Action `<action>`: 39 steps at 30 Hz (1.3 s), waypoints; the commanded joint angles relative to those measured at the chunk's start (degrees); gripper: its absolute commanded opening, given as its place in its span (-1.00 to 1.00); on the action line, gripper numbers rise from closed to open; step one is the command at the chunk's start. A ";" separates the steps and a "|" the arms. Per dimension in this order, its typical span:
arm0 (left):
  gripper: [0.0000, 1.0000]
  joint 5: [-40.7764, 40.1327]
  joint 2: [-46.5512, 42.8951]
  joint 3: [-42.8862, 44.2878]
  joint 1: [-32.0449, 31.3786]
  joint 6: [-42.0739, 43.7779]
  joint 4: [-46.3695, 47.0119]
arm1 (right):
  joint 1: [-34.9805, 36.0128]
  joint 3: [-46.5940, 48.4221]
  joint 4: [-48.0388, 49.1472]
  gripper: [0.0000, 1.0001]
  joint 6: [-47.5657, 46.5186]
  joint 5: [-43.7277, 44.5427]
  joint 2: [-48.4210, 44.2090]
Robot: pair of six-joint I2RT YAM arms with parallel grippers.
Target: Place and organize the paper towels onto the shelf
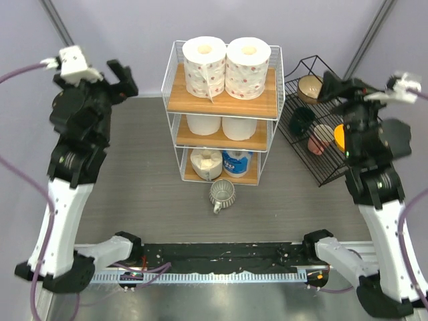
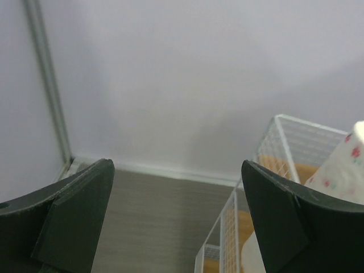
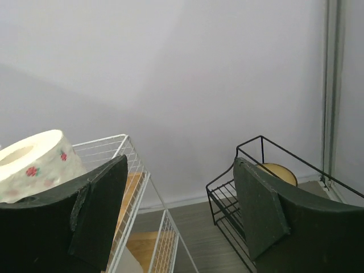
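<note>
Shelf [image 1: 221, 107] between left gripper [image 1: 124, 81] and right gripper [image 1: 332, 85]. Dotted rolls [image 1: 204, 73] top, white rolls [image 1: 203, 125] middle, cream roll [image 1: 206, 162], blue roll [image 1: 237, 162] bottom.

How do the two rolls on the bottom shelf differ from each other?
The left roll is bare cream paper; the right roll wears a blue-printed wrapper. The left roll's edges look ragged; the right roll's look smooth. Both stand upright, side by side on the bottom board.

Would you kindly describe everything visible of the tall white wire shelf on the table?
The tall white wire shelf stands upright at mid-table: thin wire sides around three light wooden boards. Two red-dotted paper rolls stand on top, two plain white rolls in the middle, a ragged cream roll and a blue-wrapped roll at the bottom. A grey-and-white striped mug sits just in front.
</note>
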 commanded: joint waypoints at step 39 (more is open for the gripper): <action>0.99 -2.32 -54.43 -52.13 -0.08 -24.73 -26.86 | 0.27 -43.12 -27.54 0.61 20.78 -3.76 -50.03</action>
